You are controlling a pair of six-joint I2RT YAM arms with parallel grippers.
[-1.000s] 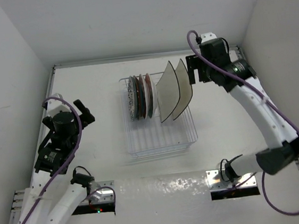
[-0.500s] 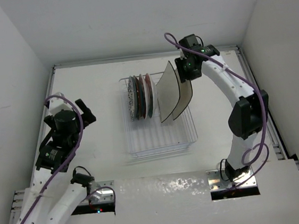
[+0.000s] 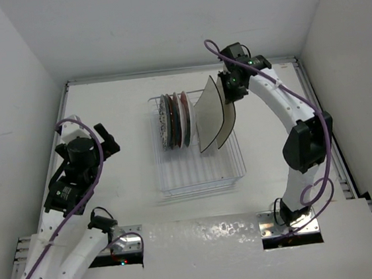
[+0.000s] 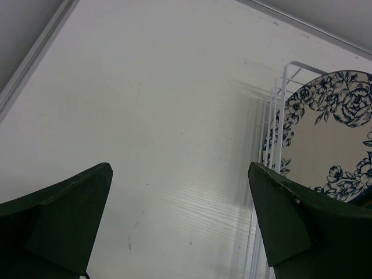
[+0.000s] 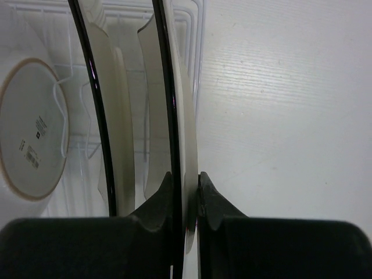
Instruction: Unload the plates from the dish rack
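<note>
Square plate's dark rim pinched by right gripper (image 5: 185, 179) | left gripper (image 4: 179, 168) wide apart, empty

White table (image 3: 123, 98) — faintly grained, white walls (image 3: 160, 22)

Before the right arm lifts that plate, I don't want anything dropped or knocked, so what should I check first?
1. Right gripper straddles the outer square plate rim: ok.
2. Fingers pressed against it: ok.
3. Gap to the second square plate: ok.
4. Plate bottom free of the rack prongs: cannot tell.
5. Left gripper open, away from the rack: ok.
</note>
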